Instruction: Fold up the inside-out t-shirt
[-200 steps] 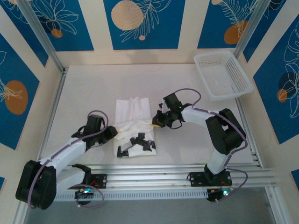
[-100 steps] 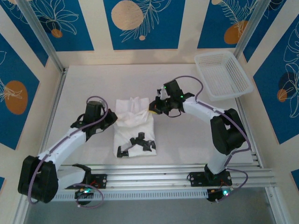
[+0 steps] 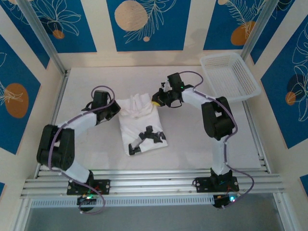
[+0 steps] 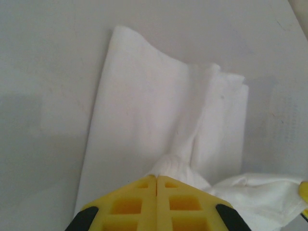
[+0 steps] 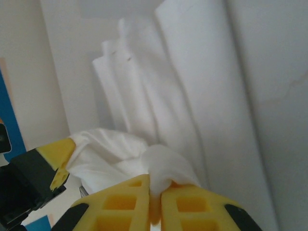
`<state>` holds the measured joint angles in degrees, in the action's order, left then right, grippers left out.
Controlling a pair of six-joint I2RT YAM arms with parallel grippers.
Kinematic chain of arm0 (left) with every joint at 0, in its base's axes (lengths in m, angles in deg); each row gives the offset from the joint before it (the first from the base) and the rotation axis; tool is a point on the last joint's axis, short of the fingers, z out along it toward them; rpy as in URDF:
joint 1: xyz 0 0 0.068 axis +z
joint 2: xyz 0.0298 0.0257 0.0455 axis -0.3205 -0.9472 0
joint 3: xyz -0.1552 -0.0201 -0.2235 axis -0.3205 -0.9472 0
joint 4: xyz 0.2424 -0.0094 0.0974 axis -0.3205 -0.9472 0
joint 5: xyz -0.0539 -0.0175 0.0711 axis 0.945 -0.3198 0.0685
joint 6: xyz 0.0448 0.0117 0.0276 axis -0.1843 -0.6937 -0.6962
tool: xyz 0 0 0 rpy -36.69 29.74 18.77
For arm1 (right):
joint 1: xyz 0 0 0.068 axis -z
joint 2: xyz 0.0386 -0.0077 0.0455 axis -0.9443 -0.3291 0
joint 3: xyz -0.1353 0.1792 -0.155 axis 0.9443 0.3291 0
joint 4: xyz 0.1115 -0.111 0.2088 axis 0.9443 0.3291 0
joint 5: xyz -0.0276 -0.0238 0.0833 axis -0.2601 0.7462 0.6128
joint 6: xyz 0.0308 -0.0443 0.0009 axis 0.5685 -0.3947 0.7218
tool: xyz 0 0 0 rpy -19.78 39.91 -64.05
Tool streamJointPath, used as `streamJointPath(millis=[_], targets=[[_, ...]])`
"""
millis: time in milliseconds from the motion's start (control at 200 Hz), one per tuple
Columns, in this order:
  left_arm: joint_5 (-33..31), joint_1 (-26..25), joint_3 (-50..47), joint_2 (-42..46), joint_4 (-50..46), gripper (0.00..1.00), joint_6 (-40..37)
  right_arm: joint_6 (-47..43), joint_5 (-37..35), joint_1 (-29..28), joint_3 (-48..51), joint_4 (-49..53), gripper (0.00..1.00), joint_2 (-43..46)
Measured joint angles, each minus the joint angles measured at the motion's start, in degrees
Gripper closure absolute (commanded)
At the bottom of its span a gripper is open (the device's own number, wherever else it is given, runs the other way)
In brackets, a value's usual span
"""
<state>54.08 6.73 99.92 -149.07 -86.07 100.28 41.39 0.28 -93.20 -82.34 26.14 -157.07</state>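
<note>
The white worktop [image 3: 187, 144] carries everything I am handling, and the inside-out t-shirt [image 3: 143, 126] is the largest thing on it. It lies about the middle of the worktop, a little nearer its left edge than its right, between my two arms. It is already folded into a narrow oblong of several layers. Its near part lies flat with its near edge slanting, while its far part is gathered into a rumpled ridge where I have hold of it. A black angular shape [image 3: 147, 136] shows on the near part of the cloth, and I cannot tell what it is. The white mesh basket [image 3: 211, 84] sits in the far right corner of the worktop, well apart from the shirt. My left arm reaches in from the left edge and my right arm bends in from the right, so the two wrists face each other across the far part of the shirt. My left gripper [image 3: 117, 109] is at the shirt's far left corner; in its wrist view the yellow pads are pressed flush together, and a bunch of cloth gathers into their tips. My right gripper [image 3: 156, 100] is at the far right corner; in its wrist view the pads are drawn almost together, with a wad of white cloth pinched in the slim gap between them.
</note>
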Motion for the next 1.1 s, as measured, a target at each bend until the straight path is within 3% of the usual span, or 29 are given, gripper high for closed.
streamJointPath(millis=[110,195,300,390,480,740,880,1100], targets=[[0.6,2.8,2.0,-6.1,2.6,0.92,1.0,-0.4,0.6,1.5,-7.3,1.6,0.66,-6.5],[1.1,5.1,5.3,-10.7,2.9,0.74,1.2,-1.2,1.4,2.5,-15.9,3.9,0.55,-11.5],[1.9,7.0,11.0,-14.4,2.8,0.53,0.2,-1.2,2.2,3.7,-25.4,6.4,0.49,-15.8],[3.0,8.2,13.4,-14.4,3.7,0.44,-0.8,-1.2,2.8,4.8,-29.1,7.6,0.46,-16.4],[3.5,9.0,12.9,-11.9,3.9,0.42,-1.9,-2.1,2.9,5.5,-27.9,7.6,0.46,-14.6],[2.1,7.2,3.9,-0.8,2.2,0.41,-9.8,-8.7,-0.3,4.4,-12.1,7.5,0.44,-6.2],[1.1,6.5,1.8,-3.1,1.2,0.39,-14.6,-12.2,-3.4,3.1,-12.0,8.5,0.43,-7.4],[4.3,5.4,5.4,-12.2,0.9,0.35,-19.3,-15.4,-5.0,1.7,-16.6,10.7,0.43,-13.1]])
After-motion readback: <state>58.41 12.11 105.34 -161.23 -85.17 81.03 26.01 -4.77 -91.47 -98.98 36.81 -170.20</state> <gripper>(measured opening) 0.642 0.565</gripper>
